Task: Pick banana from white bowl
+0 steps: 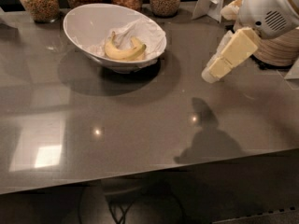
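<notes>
A yellow banana lies inside the large glossy white bowl, on a crumpled white napkin, at the back left of the grey counter. My gripper hangs above the counter at the right, well to the right of the bowl and apart from it, its cream-coloured fingers pointing down and to the left. It holds nothing that I can see.
Several glass jars of grains stand along the back edge behind the bowl. A white folded card stands at the back right. Stacked beige paper bowls sit at the far right behind my arm. The counter's front edge runs across the lower part of the view.
</notes>
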